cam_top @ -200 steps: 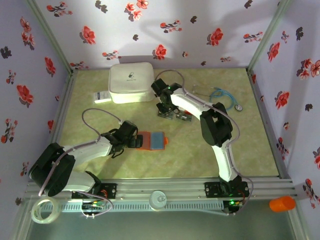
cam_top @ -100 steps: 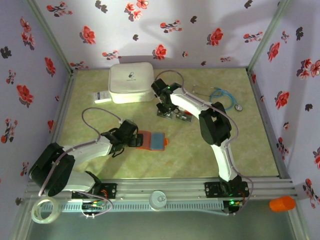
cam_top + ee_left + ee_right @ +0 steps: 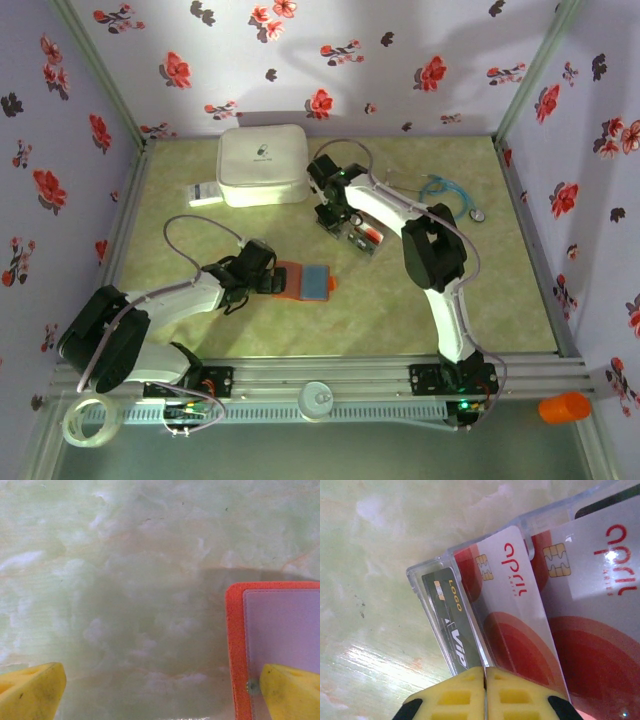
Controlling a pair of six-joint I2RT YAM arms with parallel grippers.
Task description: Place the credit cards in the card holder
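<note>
The small flat orange-red card holder (image 3: 312, 281) is lying open near the middle of the pale green marbled tabletop (image 3: 500, 290), a little toward the near edge, with its bluish-grey lining facing up. The left gripper (image 3: 274, 281) is hovering low at the holder's left side with its jaws spread wide and nothing between them. In the left wrist view, the left gripper (image 3: 160, 695) is showing one yellow fingertip (image 3: 30, 692) over bare tabletop (image 3: 125, 580). The other fingertip (image 3: 292, 692) is overlapping the lining of the card holder (image 3: 280, 630) just inside its orange rim. Whether it is touching cannot be told.

The credit cards (image 3: 365, 237), small flat rectangles of white with red-orange blobs and one dark grey, are sitting well apart from the holder, closer to the far edge and near its middle. The right gripper (image 3: 345, 225) is reaching down at their left end. In the right wrist view the credit cards (image 3: 520, 610) are lying overlapped in a clear plastic tray (image 3: 413, 575), the dark one at the tray's corner. The right gripper (image 3: 485, 692) is pressing its yellow pads fully together at the cards' near edge. Whether a card or the tray wall is being pinched cannot be told.

A big white rounded fabric case (image 3: 262, 165) is resting toward the far left corner, with a white barcode label (image 3: 203, 193) just beside it. A blue stethoscope (image 3: 440, 190) is lying toward the far right.
</note>
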